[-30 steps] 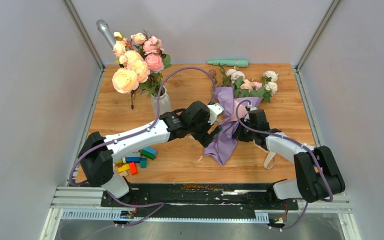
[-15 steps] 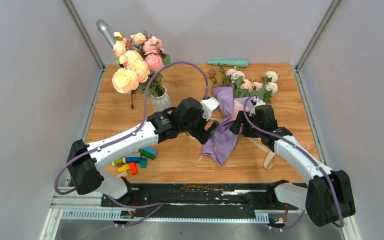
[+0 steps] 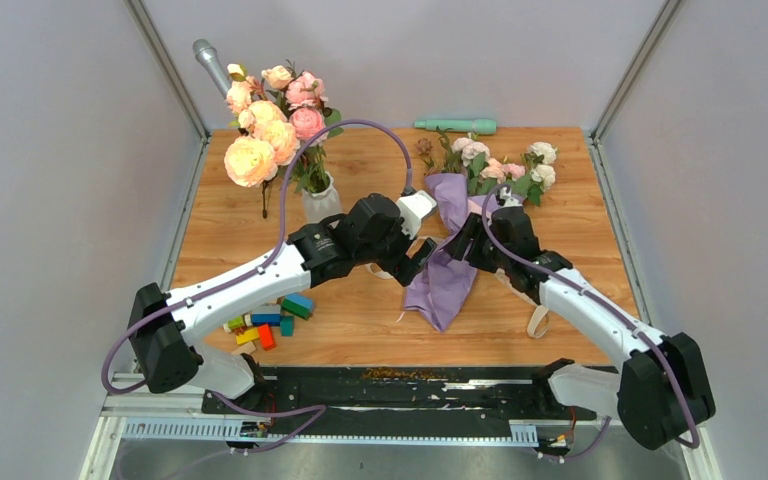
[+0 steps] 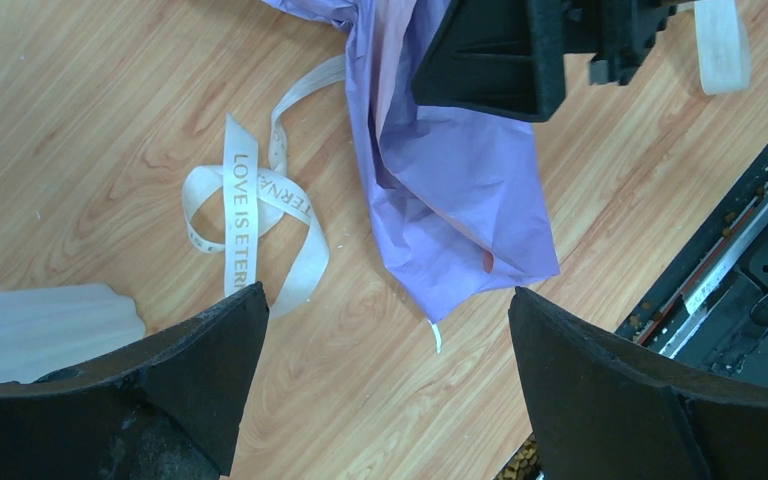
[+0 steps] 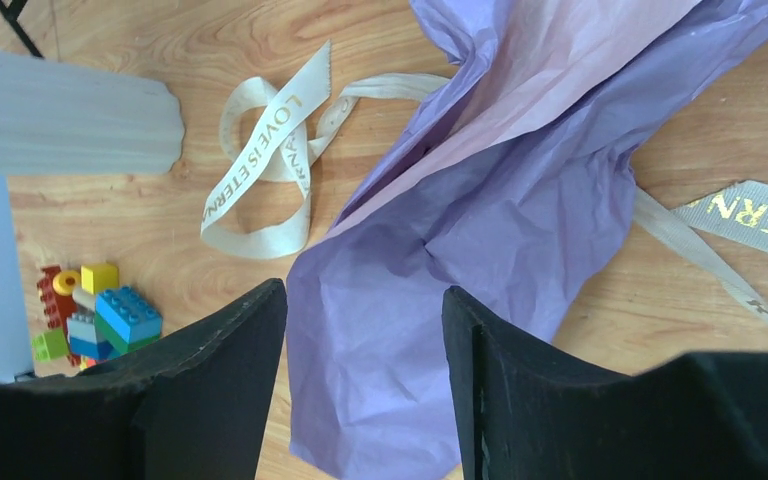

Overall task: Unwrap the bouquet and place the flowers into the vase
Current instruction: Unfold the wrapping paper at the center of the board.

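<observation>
The bouquet lies in the middle of the table, its lilac paper [image 3: 442,278] loosened and spread, pink inner side showing. Its small white and pink flowers [image 3: 502,166] point to the far right. A beige ribbon [image 4: 252,214] lies loose on the wood left of the paper. The ribbed white vase [image 3: 322,204] stands far left. My left gripper [image 3: 415,260] hovers open beside the paper's left edge [image 4: 460,190], nothing between its fingers. My right gripper [image 3: 463,245] hangs open just above the paper [image 5: 480,230], gripping nothing.
Larger peach and pink blooms [image 3: 270,120] fill the vase. Toy blocks [image 3: 272,320] lie near the front left. A mint-green tool [image 3: 455,125] lies at the back edge and a grey cylinder [image 3: 210,62] leans in the back left corner. More ribbon [image 3: 538,320] trails front right.
My right gripper has opened and let go of the lilac paper. Both arms have risen, and the paper has stayed about where it was.
</observation>
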Robot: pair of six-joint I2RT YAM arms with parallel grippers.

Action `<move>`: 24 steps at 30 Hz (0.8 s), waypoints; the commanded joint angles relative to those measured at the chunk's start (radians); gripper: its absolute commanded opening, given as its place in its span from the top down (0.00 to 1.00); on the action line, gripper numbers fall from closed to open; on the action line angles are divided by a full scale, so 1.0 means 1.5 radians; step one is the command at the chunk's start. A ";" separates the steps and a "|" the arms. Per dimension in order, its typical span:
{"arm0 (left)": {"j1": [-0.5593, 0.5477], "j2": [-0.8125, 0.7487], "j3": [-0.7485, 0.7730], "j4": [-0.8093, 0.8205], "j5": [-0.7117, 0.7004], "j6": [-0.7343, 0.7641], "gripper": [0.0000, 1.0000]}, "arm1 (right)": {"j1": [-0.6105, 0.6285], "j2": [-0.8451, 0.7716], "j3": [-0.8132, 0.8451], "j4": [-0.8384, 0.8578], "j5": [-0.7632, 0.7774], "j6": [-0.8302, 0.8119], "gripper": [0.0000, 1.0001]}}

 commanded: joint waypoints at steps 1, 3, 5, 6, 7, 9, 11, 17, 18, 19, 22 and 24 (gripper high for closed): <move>0.002 -0.021 -0.001 0.016 -0.009 0.002 0.03 | 0.013 0.035 -0.010 0.089 0.073 0.109 0.43; 0.002 -0.022 0.000 0.016 -0.009 0.003 0.03 | 0.014 0.053 -0.019 0.108 0.083 0.137 0.46; 0.002 -0.022 0.000 0.016 -0.011 0.004 0.03 | 0.015 0.067 -0.027 0.125 0.096 0.156 0.48; 0.003 -0.023 0.000 0.015 -0.012 0.005 0.03 | 0.015 0.073 -0.031 0.135 0.103 0.162 0.48; 0.002 -0.023 0.000 0.015 -0.013 0.005 0.03 | 0.015 0.078 -0.031 0.141 0.109 0.166 0.48; 0.002 -0.024 0.000 0.014 -0.015 0.006 0.03 | 0.015 0.090 -0.029 0.147 0.120 0.169 0.49; 0.003 -0.024 0.001 0.014 -0.017 0.006 0.03 | 0.015 0.100 -0.027 0.153 0.128 0.168 0.50; 0.002 -0.025 0.004 0.010 -0.017 0.007 0.03 | 0.013 0.108 -0.014 0.156 0.147 0.154 0.52; 0.002 -0.025 0.004 0.010 -0.017 0.008 0.03 | 0.013 0.112 -0.013 0.156 0.151 0.154 0.53; 0.002 -0.025 0.003 0.011 -0.018 0.008 0.03 | 0.013 0.115 -0.012 0.158 0.154 0.154 0.54; 0.002 -0.022 0.000 0.013 -0.033 0.015 0.03 | 0.013 0.131 -0.010 0.164 0.153 0.145 0.60; 0.002 -0.017 0.002 0.009 -0.042 0.019 0.03 | 0.014 0.137 -0.005 0.182 0.146 0.137 0.70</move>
